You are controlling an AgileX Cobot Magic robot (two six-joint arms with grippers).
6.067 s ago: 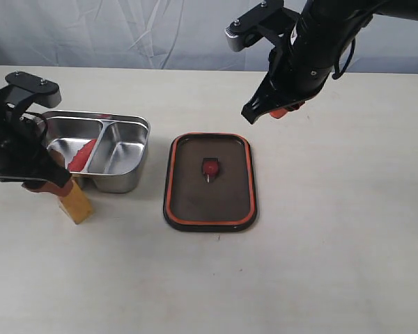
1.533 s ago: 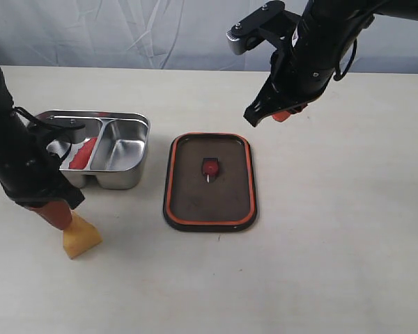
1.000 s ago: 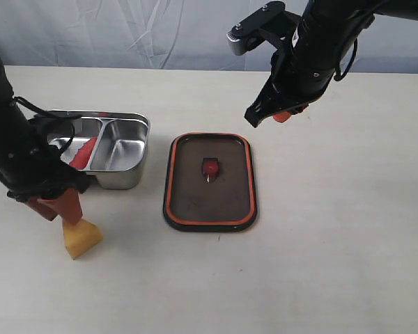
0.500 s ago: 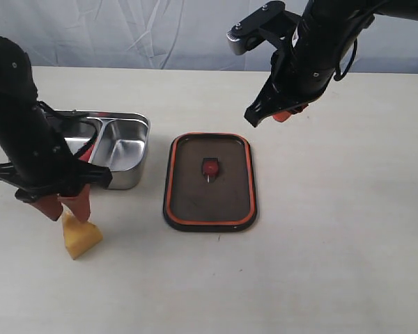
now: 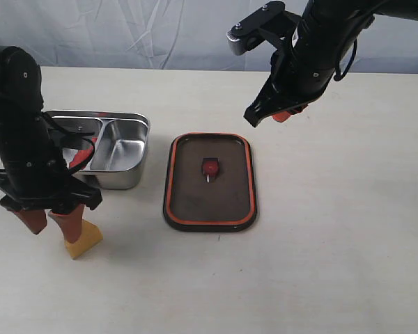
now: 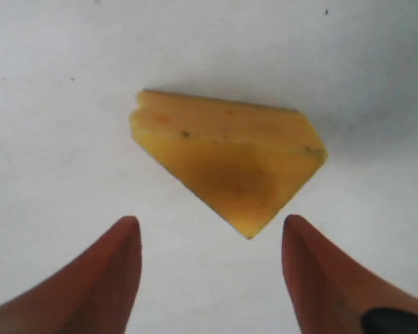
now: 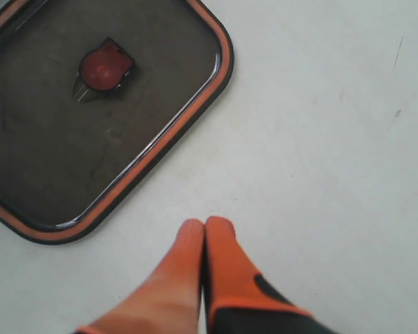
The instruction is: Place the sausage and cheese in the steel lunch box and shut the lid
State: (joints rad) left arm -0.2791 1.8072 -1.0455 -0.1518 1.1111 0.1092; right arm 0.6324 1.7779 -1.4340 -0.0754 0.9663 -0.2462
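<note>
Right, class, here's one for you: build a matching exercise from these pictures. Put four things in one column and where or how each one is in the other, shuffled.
Column one
1. cheese
2. sausage
3. lid
4. right gripper

Column two
A. inside the steel lunch box
B. shut, up above the table
C. flat on the table beside the box
D. on the table outside the box, below the open left gripper

Pairs: 1-D, 2-A, 3-C, 4-B
</note>
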